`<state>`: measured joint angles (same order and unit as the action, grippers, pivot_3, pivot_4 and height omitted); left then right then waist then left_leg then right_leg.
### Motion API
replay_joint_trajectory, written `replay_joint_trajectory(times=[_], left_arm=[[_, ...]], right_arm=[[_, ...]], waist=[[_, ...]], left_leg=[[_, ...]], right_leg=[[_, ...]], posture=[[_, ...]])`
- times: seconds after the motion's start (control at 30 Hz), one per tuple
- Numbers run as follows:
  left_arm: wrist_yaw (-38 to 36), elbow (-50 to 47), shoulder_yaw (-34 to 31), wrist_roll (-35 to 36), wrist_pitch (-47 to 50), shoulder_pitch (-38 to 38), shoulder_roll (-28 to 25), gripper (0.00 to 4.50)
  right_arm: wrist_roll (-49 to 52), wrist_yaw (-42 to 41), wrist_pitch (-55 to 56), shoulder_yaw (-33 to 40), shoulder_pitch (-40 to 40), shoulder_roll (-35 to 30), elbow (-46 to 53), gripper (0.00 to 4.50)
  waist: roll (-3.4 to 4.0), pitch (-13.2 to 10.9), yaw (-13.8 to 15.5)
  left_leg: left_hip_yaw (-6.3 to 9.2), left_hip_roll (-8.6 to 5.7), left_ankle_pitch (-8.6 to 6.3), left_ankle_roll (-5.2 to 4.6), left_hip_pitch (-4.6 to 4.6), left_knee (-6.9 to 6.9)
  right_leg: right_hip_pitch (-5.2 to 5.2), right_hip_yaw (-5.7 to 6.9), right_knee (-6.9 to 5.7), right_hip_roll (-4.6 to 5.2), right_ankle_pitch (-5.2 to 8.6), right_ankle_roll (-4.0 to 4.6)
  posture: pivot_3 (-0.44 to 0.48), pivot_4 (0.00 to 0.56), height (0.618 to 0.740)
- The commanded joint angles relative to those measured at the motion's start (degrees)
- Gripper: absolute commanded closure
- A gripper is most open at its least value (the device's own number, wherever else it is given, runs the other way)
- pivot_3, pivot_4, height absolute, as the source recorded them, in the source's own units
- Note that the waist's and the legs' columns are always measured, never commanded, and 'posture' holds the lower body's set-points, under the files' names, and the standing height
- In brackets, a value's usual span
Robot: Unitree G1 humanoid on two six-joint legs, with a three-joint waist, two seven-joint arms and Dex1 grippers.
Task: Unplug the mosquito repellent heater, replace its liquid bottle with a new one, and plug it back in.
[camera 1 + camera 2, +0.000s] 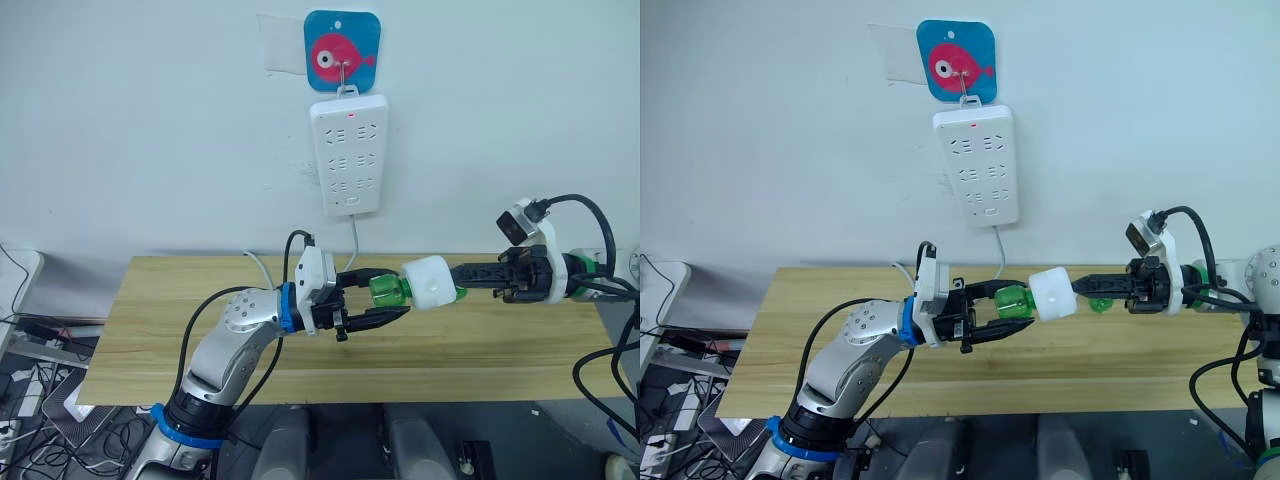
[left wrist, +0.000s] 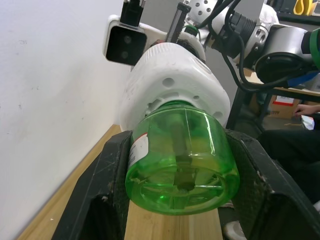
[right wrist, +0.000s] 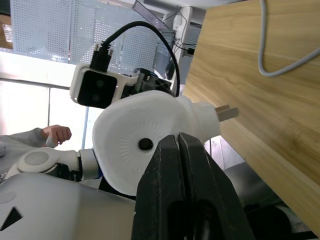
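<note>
Left wrist view shows my left gripper [image 1: 375, 305] pinching the green bottle [image 1: 385, 291] across its body, while my right gripper [image 1: 470, 279] is shut, empty, close to the mosquito repellent heater [image 1: 432, 282]; both hang in the air above the middle of the tabletop [image 1: 150, 330], unplugged from the power strip [image 1: 350, 154]. I judge the bottle should unscrew along its own axis, heater held steady. Open room lies toward the tabletop's front edge.

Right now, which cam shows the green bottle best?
Left wrist view: the green bottle sits close up between the left tool fingers, its neck in the white heater. The eye views show it small, side-on. In the right wrist view the heater hides it.
</note>
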<state>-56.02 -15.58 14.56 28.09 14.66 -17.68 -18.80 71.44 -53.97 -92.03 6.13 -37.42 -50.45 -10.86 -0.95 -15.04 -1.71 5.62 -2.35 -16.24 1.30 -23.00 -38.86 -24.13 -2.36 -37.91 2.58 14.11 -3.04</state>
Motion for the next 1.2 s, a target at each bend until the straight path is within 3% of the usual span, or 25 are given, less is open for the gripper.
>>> replay_joint_trajectory(times=[0.03,0.43,0.73,1.2], left_arm=[[-0.8,-2.5,0.5,0.7,-0.6,0.2,0.3,2.24],[-0.7,-2.4,0.0,0.3,-0.8,0.5,0.2,2.24],[-0.7,-2.2,0.1,0.2,-0.9,0.1,0.4,2.24],[-1.1,-2.2,-0.2,0.3,-0.6,0.1,0.1,2.24]], right_arm=[[4.5,1.3,-0.5,1.2,-0.4,-1.0,1.9,4.44],[10.8,4.0,-0.5,0.2,-0.1,-4.1,1.5,4.44],[14.5,8.3,-0.5,0.0,-0.4,-1.1,2.5,4.44],[11.2,6.9,-0.5,0.5,0.4,-4.5,0.0,4.44]], waist=[[0.0,0.0,0.0],[0.0,0.0,0.0],[0.0,0.0,0.0],[0.0,0.0,0.0]], left_leg=[[0.01,0.0,0.0,0.0,0.0,0.0],[-0.01,0.0,0.0,0.0,0.01,0.0],[0.0,0.01,0.0,0.0,0.0,0.0],[-0.02,0.0,0.0,0.0,0.0,-0.01]], right_leg=[[0.0,0.01,0.0,0.0,0.0,0.0],[0.0,0.0,-0.02,0.0,0.0,0.0],[0.0,0.0,-0.03,-0.01,0.0,0.0],[0.0,-0.01,-0.02,-0.01,0.0,0.0]], posture=[[-0.032,0.238,0.74],[-0.032,0.24,0.74],[-0.032,0.242,0.74],[-0.033,0.241,0.74]])
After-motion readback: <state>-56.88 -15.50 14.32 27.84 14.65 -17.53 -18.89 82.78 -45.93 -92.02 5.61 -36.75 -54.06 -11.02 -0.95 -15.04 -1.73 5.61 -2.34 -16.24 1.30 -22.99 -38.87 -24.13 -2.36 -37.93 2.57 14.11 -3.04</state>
